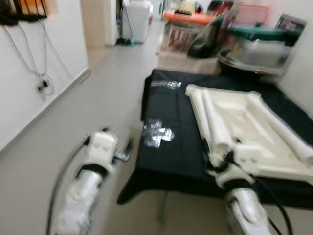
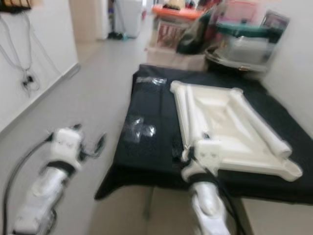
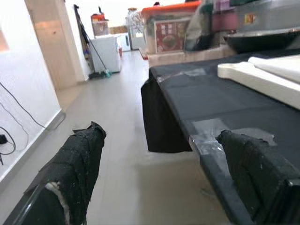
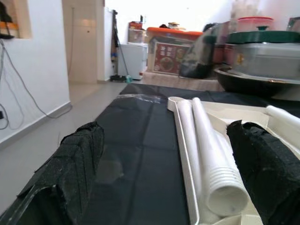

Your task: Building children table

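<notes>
A white children's tabletop [image 1: 244, 127] lies upside down on a low table covered in black cloth [image 1: 171, 161]. Loose white legs rest on it, two along its left side [image 1: 215, 122] and one along its right side [image 1: 281, 127]. My right gripper [image 4: 166, 129] is open at the table's near edge, and the ridged end of one left leg [image 4: 211, 154] lies just ahead between its fingers, untouched. My left gripper [image 3: 161, 136] is open and empty. It hangs over the floor, left of the table's near left corner [image 1: 124, 151].
Shiny clear patches of tape or plastic [image 1: 157, 133] lie on the black cloth. Stacked storage bins and bags [image 1: 254, 44] crowd the far end of the table. A white wall with dangling cables [image 1: 41, 83] borders the open corridor floor [image 1: 107, 98] on the left.
</notes>
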### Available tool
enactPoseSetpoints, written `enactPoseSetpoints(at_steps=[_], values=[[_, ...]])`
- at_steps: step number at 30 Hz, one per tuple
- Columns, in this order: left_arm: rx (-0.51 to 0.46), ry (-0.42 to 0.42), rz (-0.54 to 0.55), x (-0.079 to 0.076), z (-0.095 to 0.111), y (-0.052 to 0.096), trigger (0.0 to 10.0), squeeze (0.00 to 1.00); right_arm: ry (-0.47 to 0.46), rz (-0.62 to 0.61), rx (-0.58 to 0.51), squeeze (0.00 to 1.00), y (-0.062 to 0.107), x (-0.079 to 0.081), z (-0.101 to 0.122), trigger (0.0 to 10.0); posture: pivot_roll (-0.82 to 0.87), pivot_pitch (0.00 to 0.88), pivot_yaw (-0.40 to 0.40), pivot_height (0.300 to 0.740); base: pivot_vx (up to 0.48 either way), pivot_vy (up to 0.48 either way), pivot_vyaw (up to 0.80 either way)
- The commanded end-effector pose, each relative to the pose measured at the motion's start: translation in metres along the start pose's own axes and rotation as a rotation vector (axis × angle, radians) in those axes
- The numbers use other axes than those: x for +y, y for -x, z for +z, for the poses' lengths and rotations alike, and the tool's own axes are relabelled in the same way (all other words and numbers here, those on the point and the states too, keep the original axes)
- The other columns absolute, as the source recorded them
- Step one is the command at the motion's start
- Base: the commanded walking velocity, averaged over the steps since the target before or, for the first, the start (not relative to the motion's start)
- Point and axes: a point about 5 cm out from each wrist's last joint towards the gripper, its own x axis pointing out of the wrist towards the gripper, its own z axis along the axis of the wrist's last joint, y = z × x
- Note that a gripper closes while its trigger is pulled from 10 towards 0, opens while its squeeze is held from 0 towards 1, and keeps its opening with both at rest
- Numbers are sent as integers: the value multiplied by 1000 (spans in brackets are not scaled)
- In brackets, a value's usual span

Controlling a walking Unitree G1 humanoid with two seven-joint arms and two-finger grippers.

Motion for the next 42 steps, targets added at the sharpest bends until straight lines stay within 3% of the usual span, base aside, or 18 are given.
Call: enactPoseSetpoints(at_steps=[1,31,42], values=[[6,-4,-39,-9,-1,-1,10000,0,18,-33,12,0,3,-8,-3,10000,136,0,-131,740,0,-458,0],[0,5,-31,-11,0,-1,10000,0,26,-46,16,0,3,-14,-4,10000,128,0,-132,740,0,-457,0],[-5,24,-25,-10,1,-1,10000,0,30,-49,21,0,3,-15,-5,10000,126,0,-131,740,0,-61,0]])
